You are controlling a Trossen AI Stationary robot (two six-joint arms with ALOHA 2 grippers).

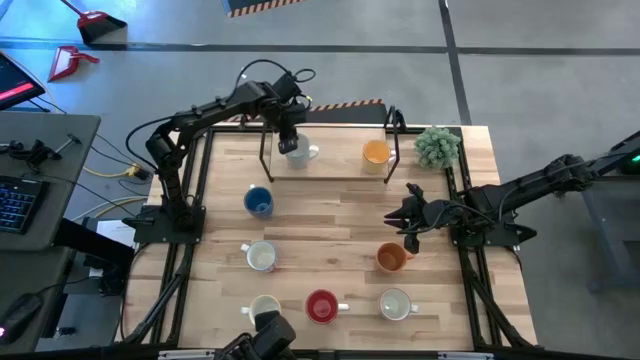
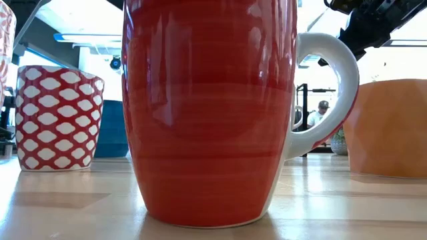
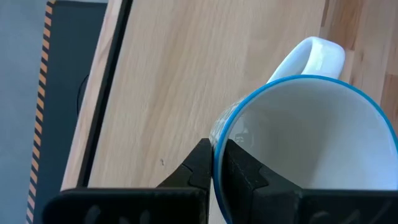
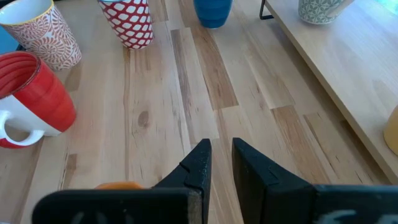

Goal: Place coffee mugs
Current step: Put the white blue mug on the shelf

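Eight mugs show in the high view, two of them on a raised wooden shelf (image 1: 330,165) at the desk's far edge. On that shelf the left claw (image 1: 291,143) is clenched on the rim of a blue-rimmed white mug (image 3: 305,149), one finger inside the wall and one outside, with the mug's white handle pointing away from the claw. The yellow-orange mug (image 1: 375,152) sits farther along the same shelf, near a small green potted plant (image 1: 437,146) at the desk's far right corner.

Down on the desk (image 1: 330,230), the blue mug (image 1: 258,201) stands just in front of the shelf on the left side. A white mug (image 1: 261,256) is nearer the middle left, and the darker orange mug (image 1: 391,257) is opposite it on the right. Along the near edge stand a cream mug (image 1: 265,308), the red mug (image 1: 321,306) and another white mug (image 1: 396,303).

The right claw (image 1: 412,228) hovers just beside the darker orange mug, fingers slightly parted and holding nothing.
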